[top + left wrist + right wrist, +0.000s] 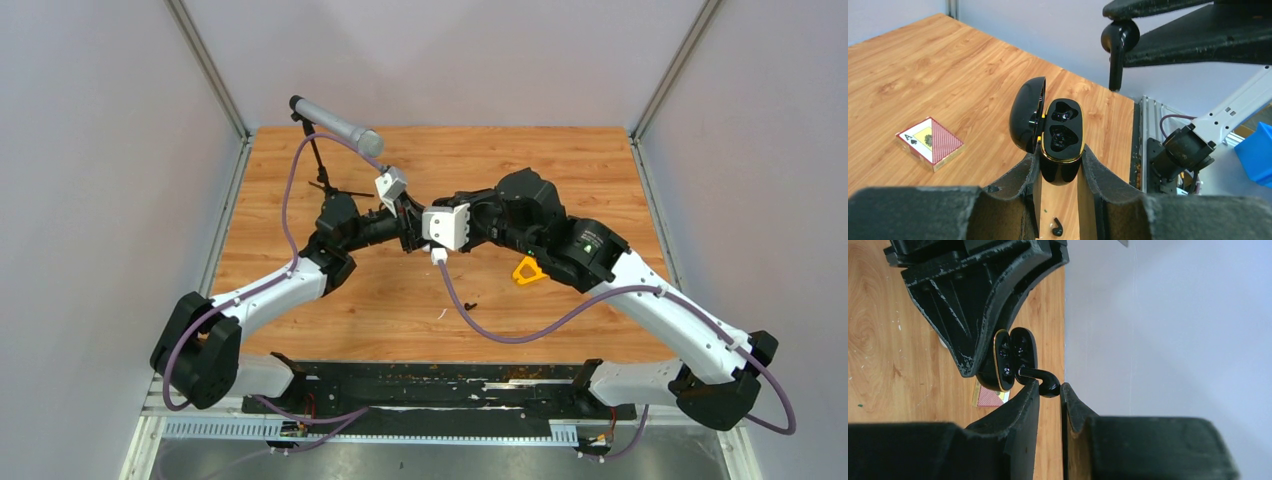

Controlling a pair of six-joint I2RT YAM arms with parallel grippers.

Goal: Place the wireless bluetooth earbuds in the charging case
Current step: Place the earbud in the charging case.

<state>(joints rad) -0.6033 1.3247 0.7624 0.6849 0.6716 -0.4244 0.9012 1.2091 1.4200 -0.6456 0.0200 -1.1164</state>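
Above the middle of the worktop, the left pincer is clenched on the open black charging case, both sockets looking empty, while the right pincer grasps one black earbud close beside the case. Judging by that, nothing is seated yet; a second black earbud lies on the worktop below the case, and no white ones can be made out. Only a card pack carries readable print, a letter A.

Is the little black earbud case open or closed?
Open. The charging case has its lid swung to one side, and the two hollows inside show.
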